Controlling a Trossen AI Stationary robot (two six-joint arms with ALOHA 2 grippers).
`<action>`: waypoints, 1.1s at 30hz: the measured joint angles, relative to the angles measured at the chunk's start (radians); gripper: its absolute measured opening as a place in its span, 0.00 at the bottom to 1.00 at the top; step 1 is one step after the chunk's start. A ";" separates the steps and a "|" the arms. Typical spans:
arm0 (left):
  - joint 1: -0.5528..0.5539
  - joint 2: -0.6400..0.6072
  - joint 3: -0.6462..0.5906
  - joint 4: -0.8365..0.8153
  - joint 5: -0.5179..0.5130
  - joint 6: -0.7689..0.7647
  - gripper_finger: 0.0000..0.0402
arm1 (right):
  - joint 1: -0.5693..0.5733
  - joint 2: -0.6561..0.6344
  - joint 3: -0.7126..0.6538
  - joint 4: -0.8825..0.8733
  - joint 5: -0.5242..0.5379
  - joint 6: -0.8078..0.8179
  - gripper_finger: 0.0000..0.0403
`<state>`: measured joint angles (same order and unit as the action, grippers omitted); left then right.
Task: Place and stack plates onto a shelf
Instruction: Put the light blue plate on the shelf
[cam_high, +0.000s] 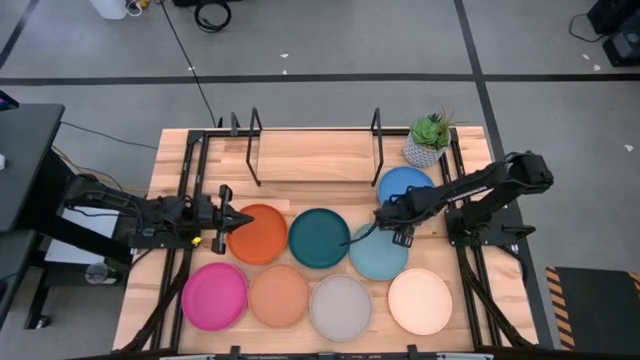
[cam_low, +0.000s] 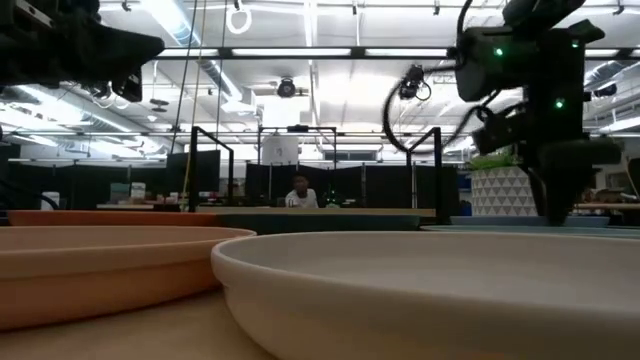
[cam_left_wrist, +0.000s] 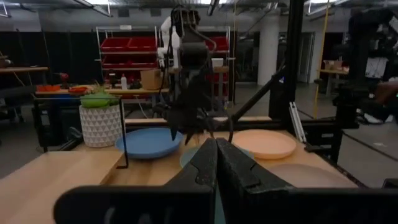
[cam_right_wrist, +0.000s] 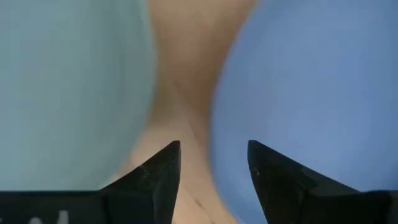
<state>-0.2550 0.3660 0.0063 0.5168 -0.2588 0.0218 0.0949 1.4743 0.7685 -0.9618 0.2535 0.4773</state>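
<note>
Wood planks in a pale tone make up the tabletop (cam_high: 300, 170), which sits on a grey floor crossed by dark tape lines and trailing cables. The shelf (cam_high: 315, 160), a narrow light plank between two thin black hoop frames, stands at the far edge of that tabletop and holds no plates. Just beside the shelf's right frame stands a small green plant (cam_high: 428, 140) in a white pot.

All eight plates lie flat on the tabletop, nearer than the shelf. Closest to it is the blue plate (cam_high: 405, 183), just in front of the plant. In front of the shelf runs a row of orange plate (cam_high: 260, 235), dark teal plate (cam_high: 319, 238) and light blue plate (cam_high: 380, 254). Farther from the shelf lies a second row of magenta plate (cam_high: 214, 295), salmon plate (cam_high: 279, 296), grey plate (cam_high: 340, 306) and cream plate (cam_high: 420, 300).

The right gripper (cam_right_wrist: 211, 162) points down at the bare strip of wood between the blue and light blue plates, its jaws spread and holding nothing. The left gripper (cam_left_wrist: 216, 163) hangs at the orange plate's left edge, facing across the table, its jaws pressed together with nothing between them.

Beyond the shelf, the low view shows a large room with long ceiling lights, black frames and a person (cam_low: 297, 190) seated in the distance. The left wrist view shows red storage bins (cam_left_wrist: 127, 53) on a rack.
</note>
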 joint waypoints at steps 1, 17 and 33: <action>0.000 0.001 0.000 0.013 0.000 0.000 0.02 | 0.004 0.010 0.000 -0.006 0.011 0.002 0.46; 0.000 0.000 0.000 0.033 -0.001 0.041 0.02 | 0.022 0.044 -0.086 0.004 0.068 0.017 0.14; 0.000 0.000 0.000 0.016 -0.002 0.033 0.02 | 0.103 0.044 0.226 -0.168 -0.110 0.047 0.06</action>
<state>-0.2546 0.3664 0.0063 0.5331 -0.2604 0.0551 0.1981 1.5185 0.9941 -1.1303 0.1439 0.5244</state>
